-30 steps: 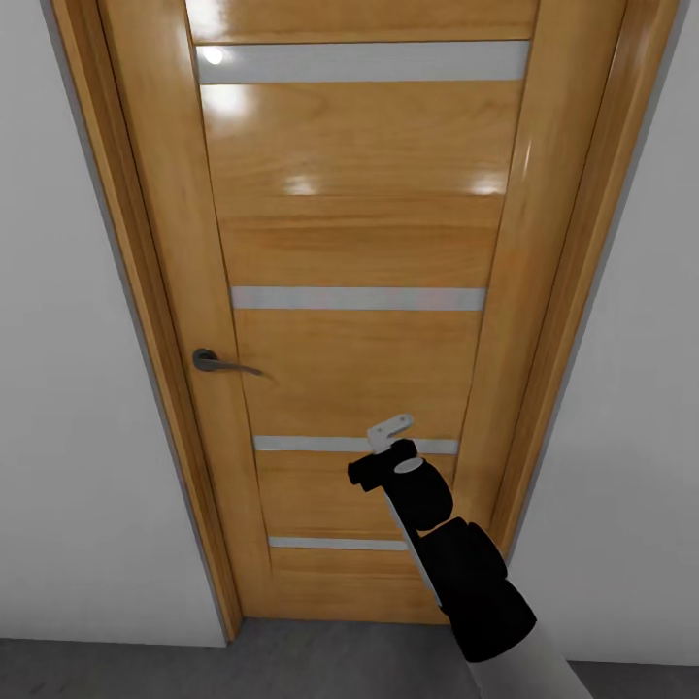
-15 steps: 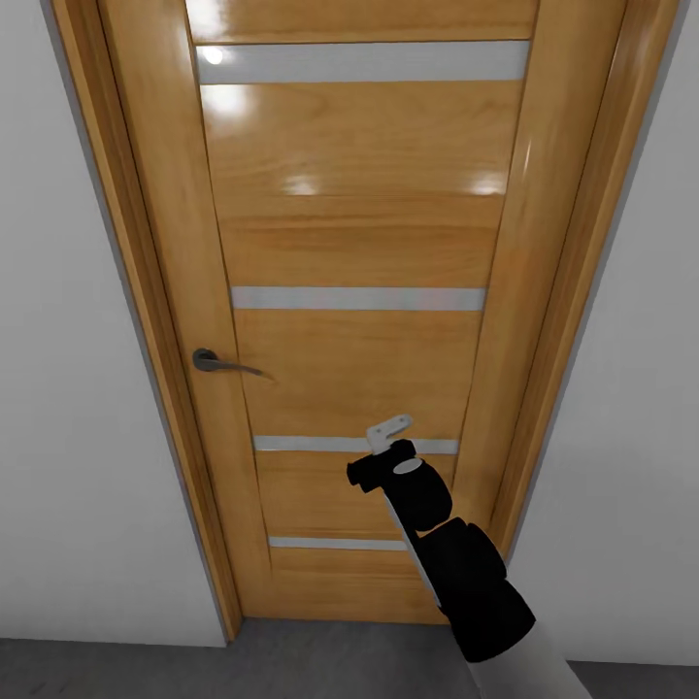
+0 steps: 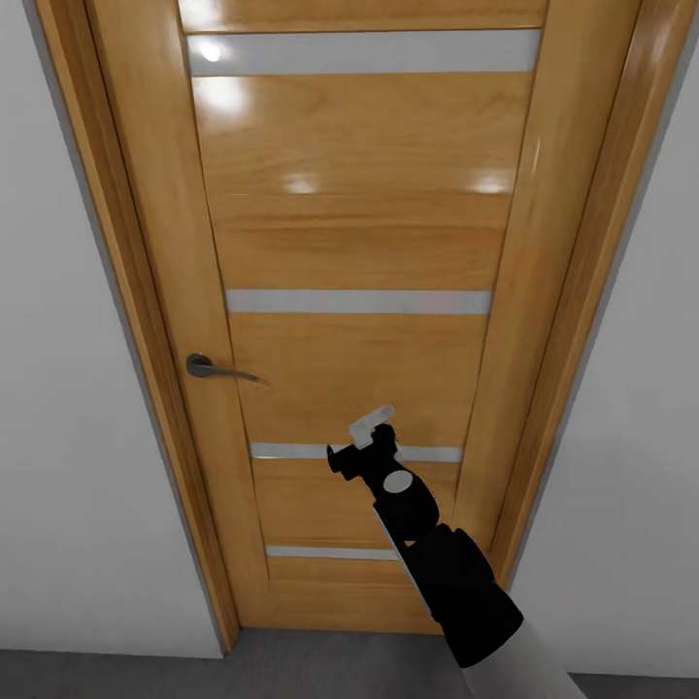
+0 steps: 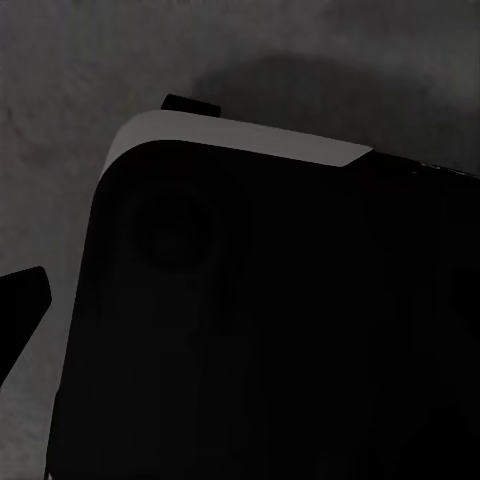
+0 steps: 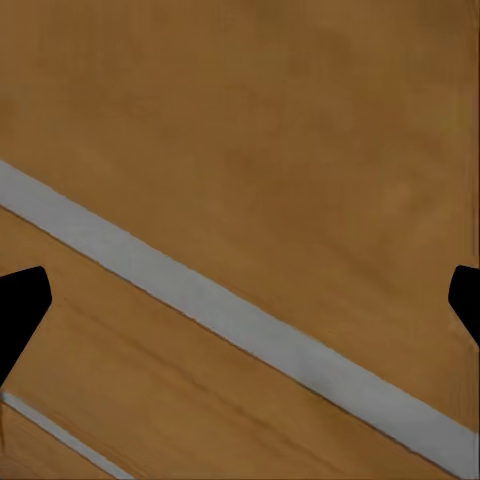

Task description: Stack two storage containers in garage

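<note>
Honey-brown wood takes up most of what's in front of the robot: a closed door (image 3: pixel 359 252) with 4 pale grey strips across it, set in a wooden frame between plain white walls. Lever handle (image 3: pixel 209 367) sits on the door's left side, untouched. A strip of grey floor (image 3: pixel 126 678) shows at the bottom.

Right gripper (image 3: pixel 366 435) is up in front of the door, near the 3rd strip, arm stretched fwd. From its own wrist cam the 2 dark fingertips (image 5: pixel 20 305) stand wide apart w/ nothing but door panel and grey strip between them, so the claw is spread and empty. Whether it's touching the wood I can't tell.

Vs. 1 s ago: the door looms a bit larger, so the camera has crept closer, and the right arm has swung a little left and reached further in toward the panel. Looks like a push-the-door-open move rather than a go for the handle, though that's a guess.

Left wrist cam looks down at dark robot bodywork and mottled grey floor; 1 fingertip (image 4: pixel 22 300) shows at the edge, not enough to tell if that claw is spread or closed.

Neither red-orange container is in sight; can't say where they are. Door's shut, so hauling is on hold till it's open.
</note>
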